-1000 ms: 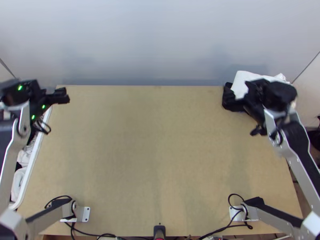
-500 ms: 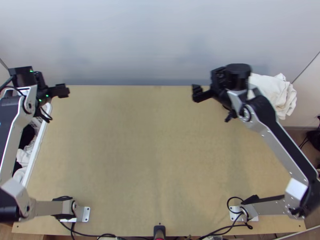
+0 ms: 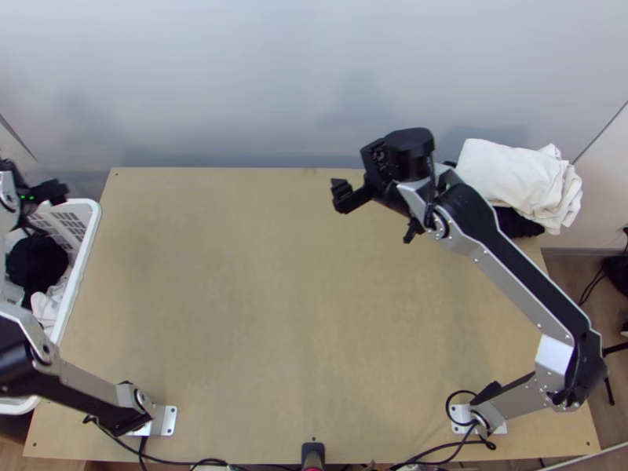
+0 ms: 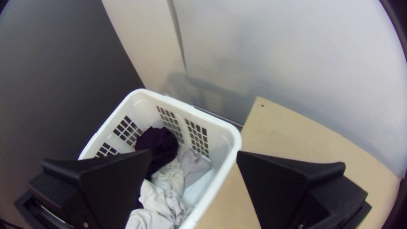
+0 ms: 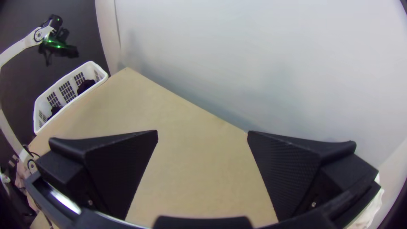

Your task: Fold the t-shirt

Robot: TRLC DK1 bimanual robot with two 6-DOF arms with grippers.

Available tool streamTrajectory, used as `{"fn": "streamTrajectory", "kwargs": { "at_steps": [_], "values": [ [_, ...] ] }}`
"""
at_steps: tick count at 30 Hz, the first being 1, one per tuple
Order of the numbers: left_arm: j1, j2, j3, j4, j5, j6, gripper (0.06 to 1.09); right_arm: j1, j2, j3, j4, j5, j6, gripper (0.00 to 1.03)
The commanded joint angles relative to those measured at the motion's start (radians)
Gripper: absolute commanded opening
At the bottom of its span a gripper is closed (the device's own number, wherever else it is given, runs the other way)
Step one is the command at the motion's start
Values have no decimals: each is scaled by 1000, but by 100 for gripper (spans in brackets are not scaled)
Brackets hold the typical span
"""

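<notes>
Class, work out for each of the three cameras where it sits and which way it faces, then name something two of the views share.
Top view: high over the near edge, looking steeply down at the table; left arm and right arm both show.
Left wrist view: on the left wrist, facing down into the basket of clothes; its left gripper shows open.
Right wrist view: on the right wrist, facing across the table and wall; its right gripper shows open.
Shared by both wrist views: the basket.

Behind wide, flat black fingers with textured inner faces: silver-grey metal links, black joints, small green lights.
</notes>
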Motion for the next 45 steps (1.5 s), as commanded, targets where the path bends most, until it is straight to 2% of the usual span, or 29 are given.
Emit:
{"fn": "streamTrajectory", "kwargs": {
  "at_steps": [1, 12, 22, 41, 45],
  "values": [
    [148, 187, 99, 33, -2, 52, 104, 62, 18, 15, -4, -1, 4, 98],
    [271, 534, 378, 46, -3, 114, 104, 92, -15, 4, -40, 4, -2, 98],
    [265, 806, 611, 30, -3, 172, 104, 97, -24, -30, -60, 24, -11, 98],
    [216, 1020, 680, 204, -7, 212, 104, 98, 18, -34, -65, 94, -34, 98],
    [225, 1057, 685, 263, -43, 250, 104, 100, 27, -33, -65, 106, -42, 98]
  ]
}}
